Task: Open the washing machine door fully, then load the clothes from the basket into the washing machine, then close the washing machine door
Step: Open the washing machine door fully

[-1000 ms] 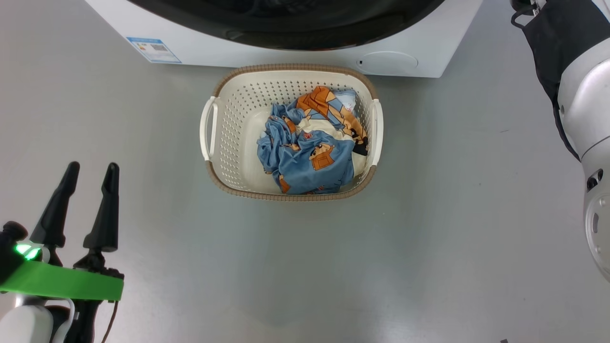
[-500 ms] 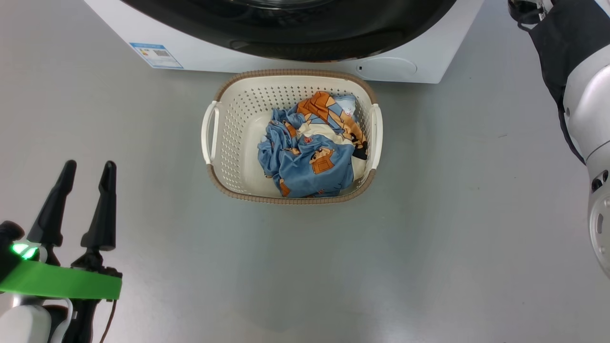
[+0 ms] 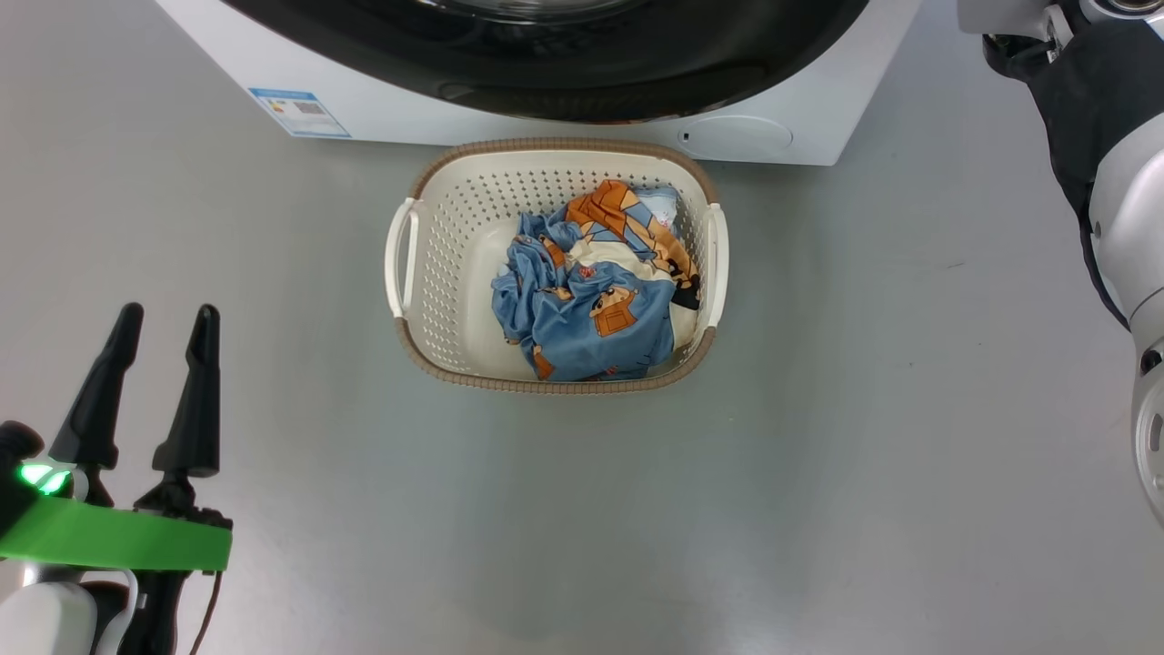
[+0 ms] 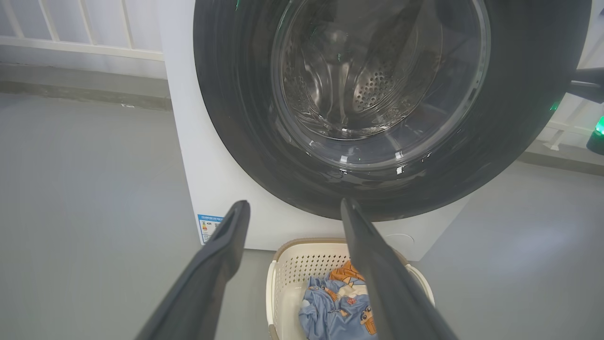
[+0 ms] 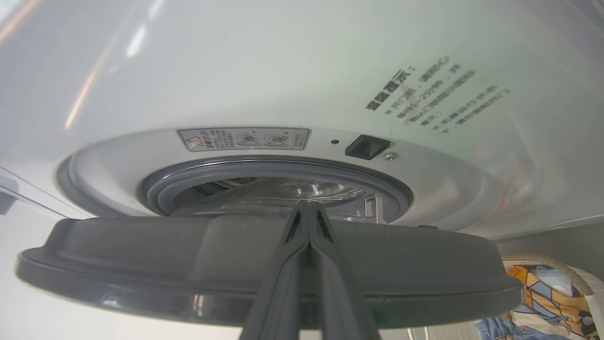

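**Clothes in the basket, door a little open**

Head view: The basket (image 3: pixel 455 273) sits on the grey floor (image 3: pixel 818 455), just in front of the washing machine (image 3: pixel 409 118). The clothes (image 3: pixel 591 309) lie bunched up inside it, more to its right side. The black washing machine door (image 3: pixel 591 82) shows at the top. The left gripper (image 3: pixel 170 314) is low on the left, well apart from the basket. Its fingers are spread and hold nothing. The right arm (image 3: pixel 1118 182) runs up the right edge.

Left wrist view: The left gripper (image 4: pixel 293 205) has its fingers spread wide. Beyond them is the round door (image 4: pixel 226 94), and the steel drum (image 4: pixel 368 89) shows through its glass. Below it stands the basket (image 4: pixel 292 264) with the clothes (image 4: pixel 335 311). A small blue label (image 4: pixel 210 227) is on the white front.

Right wrist view: The right gripper (image 5: pixel 307 212) has its fingers pressed together, with nothing between them. They lie across the door's dark grey inner face (image 5: pixel 141 255). I cannot tell if they touch it. The door is a little open, and the grey rubber ring (image 5: pixel 273 165) shows past its edge.
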### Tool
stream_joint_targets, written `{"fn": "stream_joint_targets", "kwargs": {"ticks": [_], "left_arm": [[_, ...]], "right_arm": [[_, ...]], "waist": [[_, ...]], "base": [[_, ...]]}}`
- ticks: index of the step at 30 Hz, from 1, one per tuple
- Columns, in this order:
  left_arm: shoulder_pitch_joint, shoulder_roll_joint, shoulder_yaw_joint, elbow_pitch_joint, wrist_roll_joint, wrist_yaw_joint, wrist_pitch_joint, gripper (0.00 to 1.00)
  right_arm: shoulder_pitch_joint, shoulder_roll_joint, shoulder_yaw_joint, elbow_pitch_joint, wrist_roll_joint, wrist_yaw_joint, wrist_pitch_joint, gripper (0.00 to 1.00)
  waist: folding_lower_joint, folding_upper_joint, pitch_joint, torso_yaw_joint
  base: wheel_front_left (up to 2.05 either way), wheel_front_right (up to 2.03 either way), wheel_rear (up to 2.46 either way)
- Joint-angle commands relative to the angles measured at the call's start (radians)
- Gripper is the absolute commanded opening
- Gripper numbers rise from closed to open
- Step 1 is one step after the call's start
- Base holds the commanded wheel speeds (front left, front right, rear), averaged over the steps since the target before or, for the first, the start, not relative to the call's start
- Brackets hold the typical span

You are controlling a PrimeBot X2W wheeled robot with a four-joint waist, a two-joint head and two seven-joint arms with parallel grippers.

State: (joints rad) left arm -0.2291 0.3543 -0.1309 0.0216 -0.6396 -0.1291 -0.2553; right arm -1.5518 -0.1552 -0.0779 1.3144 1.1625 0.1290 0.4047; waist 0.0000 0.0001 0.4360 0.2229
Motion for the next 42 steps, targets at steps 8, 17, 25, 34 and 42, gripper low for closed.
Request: {"fn": "stream_joint_targets", "kwargs": {"ticks": [8, 17, 25, 34, 42], "left_arm": [[-0.011, 0.037, 0.046, -0.03, -0.01, -0.002, -0.006, 1.0], [-0.026, 0.035, 0.042, -0.038, -0.006, -0.002, -0.006, 1.0], [-0.015, 0.038, 0.052, -0.05, 0.005, -0.002, -0.006, 1.0], [-0.008, 0.041, 0.056, -0.065, 0.016, -0.002, -0.006, 1.0], [-0.003, 0.043, 0.052, -0.074, 0.025, -0.002, -0.006, 1.0]], "right_arm": [[-0.019, 0.049, -0.03, -0.024, -0.051, 0.002, -0.008, 0.0], [-0.031, 0.086, -0.062, -0.024, -0.08, 0.002, 0.065, 0.0], [-0.006, 0.095, -0.105, -0.024, -0.089, 0.002, 0.185, 0.0], [0.022, 0.103, -0.139, -0.024, -0.105, 0.002, 0.299, 0.0], [0.044, 0.105, -0.127, -0.024, -0.073, 0.002, 0.405, 0.0]], "waist": [[0.0, -0.0001, 0.016, 0.018], [0.0, -0.0001, 0.029, 0.025], [0.0, -0.0001, 0.0, 0.015], [0.0, -0.0001, -0.02, 0.001], [0.0, -0.0001, -0.045, -0.007]], "base": [[0.0, 0.0, 0.0], [0.0, 0.0, 0.0], [0.0, 0.0, 0.0], [0.0, 0.0, 0.0], [0.0, 0.0, 0.0]]}}
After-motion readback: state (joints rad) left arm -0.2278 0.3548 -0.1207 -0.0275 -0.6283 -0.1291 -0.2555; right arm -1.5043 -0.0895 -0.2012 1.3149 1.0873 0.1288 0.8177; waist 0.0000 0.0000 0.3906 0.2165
